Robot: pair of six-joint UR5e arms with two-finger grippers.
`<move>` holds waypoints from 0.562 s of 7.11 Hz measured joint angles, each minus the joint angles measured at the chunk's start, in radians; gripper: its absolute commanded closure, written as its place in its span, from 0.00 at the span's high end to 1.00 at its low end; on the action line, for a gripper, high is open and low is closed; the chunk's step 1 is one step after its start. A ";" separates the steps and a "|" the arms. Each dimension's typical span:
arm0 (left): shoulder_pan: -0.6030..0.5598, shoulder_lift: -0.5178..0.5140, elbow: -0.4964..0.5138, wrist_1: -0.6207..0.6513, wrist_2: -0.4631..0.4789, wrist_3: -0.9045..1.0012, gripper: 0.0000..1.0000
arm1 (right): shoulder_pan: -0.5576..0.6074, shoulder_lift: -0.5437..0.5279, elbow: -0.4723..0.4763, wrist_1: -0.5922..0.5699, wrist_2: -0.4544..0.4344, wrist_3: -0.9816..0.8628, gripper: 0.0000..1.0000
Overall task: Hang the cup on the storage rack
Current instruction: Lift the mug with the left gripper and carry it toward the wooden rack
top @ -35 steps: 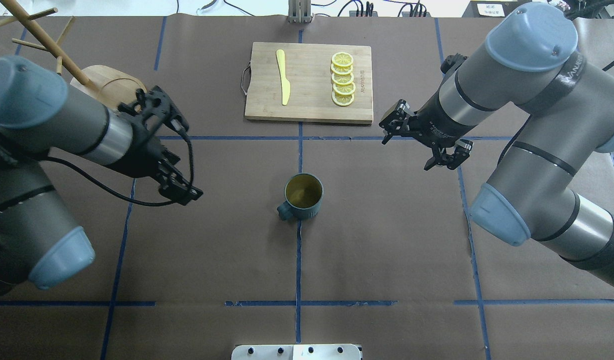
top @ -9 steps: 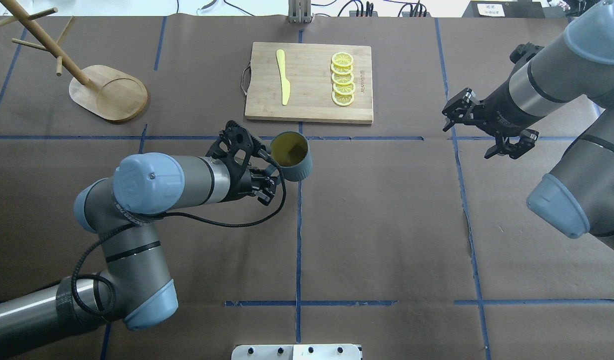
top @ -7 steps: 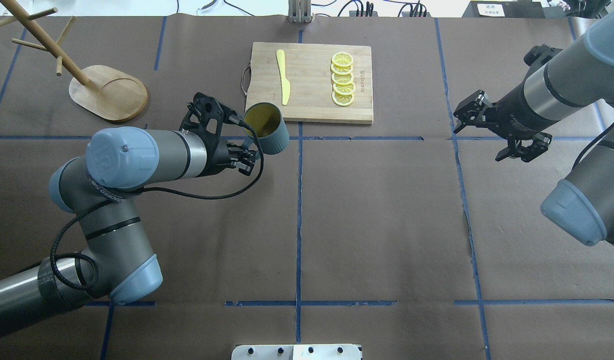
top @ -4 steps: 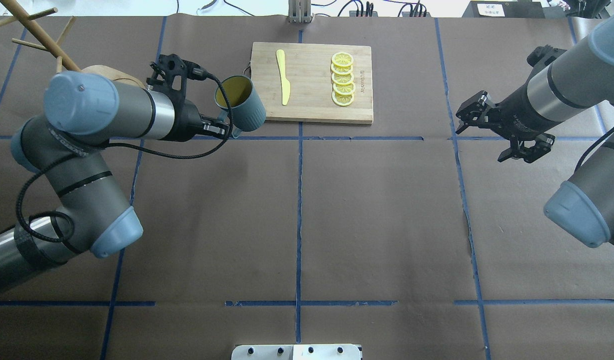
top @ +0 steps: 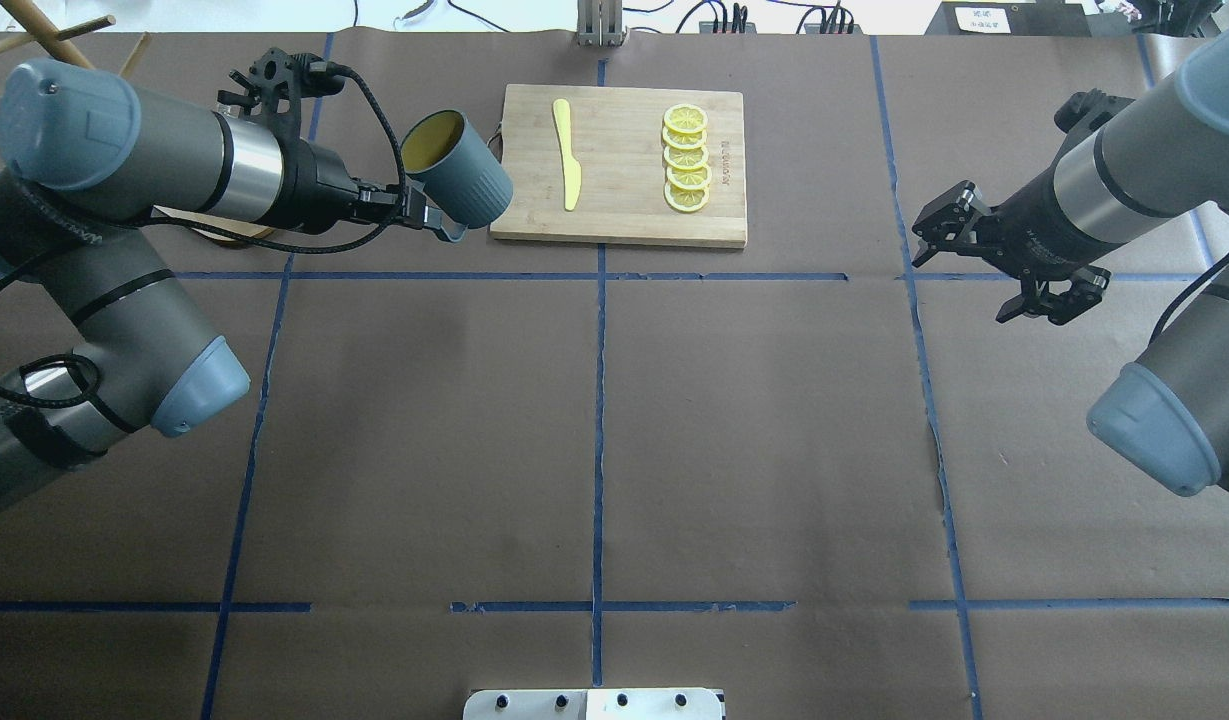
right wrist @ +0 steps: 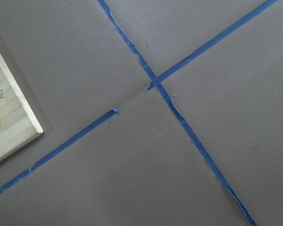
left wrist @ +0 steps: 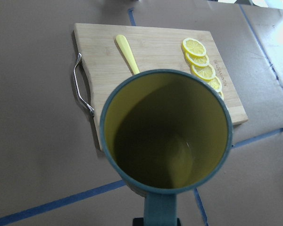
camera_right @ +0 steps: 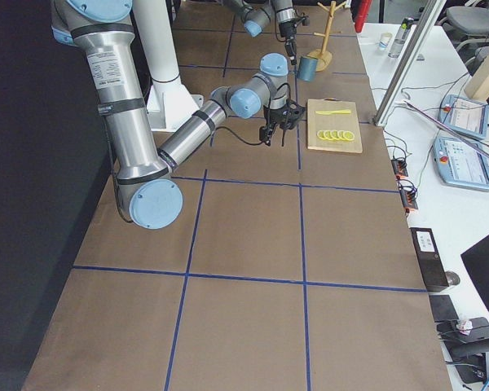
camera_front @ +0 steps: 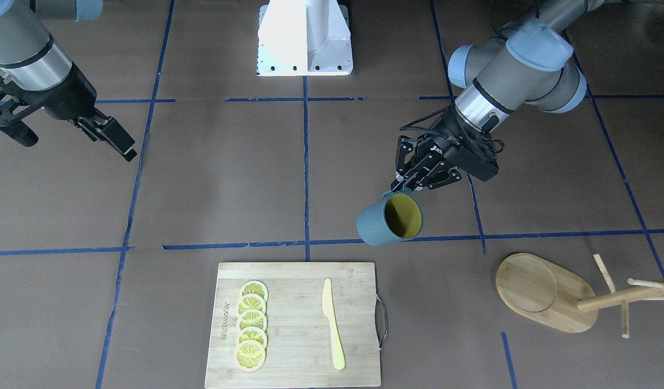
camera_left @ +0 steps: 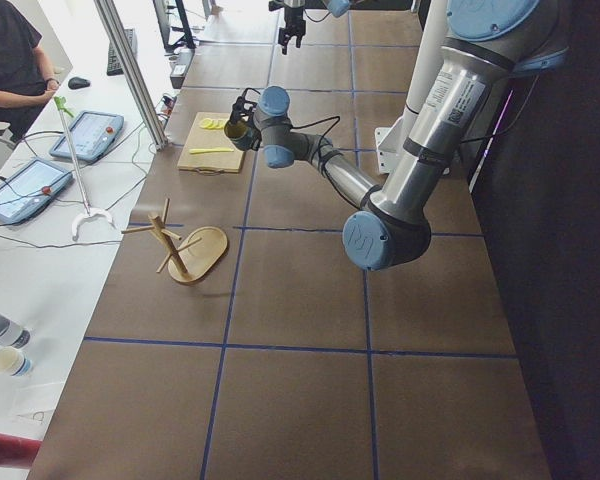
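My left gripper (top: 430, 214) is shut on the squared handle of the dark teal ribbed cup (top: 460, 172) with the yellow inside. It holds the cup in the air, tipped on its side, just left of the cutting board. The cup also shows in the front view (camera_front: 390, 219) below the left gripper (camera_front: 405, 186), and it fills the left wrist view (left wrist: 167, 134). The wooden storage rack (camera_front: 532, 290) stands at the table's far left, its pole leaning. In the overhead view my left arm hides most of the rack, and only the top of its pole, some pegs (top: 36, 24) and a bit of its base show. My right gripper (top: 960, 290) is open and empty at the right.
A bamboo cutting board (top: 624, 205) lies at the back centre with a yellow knife (top: 566, 155) and a row of lemon slices (top: 686, 160). Brown paper with blue tape lines (right wrist: 153, 80) covers the table. Operators' tablets (camera_left: 25, 185) lie on a side bench.
My left gripper took the cup by its handle from the table's centre, lifted it and carried it back and left towards the rack, tipping it. My right arm drew back to the right.
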 measured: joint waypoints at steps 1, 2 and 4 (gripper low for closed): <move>-0.017 0.003 0.050 -0.124 -0.018 -0.086 0.00 | 0.000 0.000 0.001 0.000 -0.004 0.000 0.99; -0.036 0.012 0.092 -0.235 -0.029 -0.170 0.00 | -0.001 0.000 0.001 0.000 -0.009 0.000 0.99; -0.075 0.033 0.154 -0.431 -0.037 -0.362 0.00 | -0.001 0.002 0.001 0.000 -0.012 0.000 0.99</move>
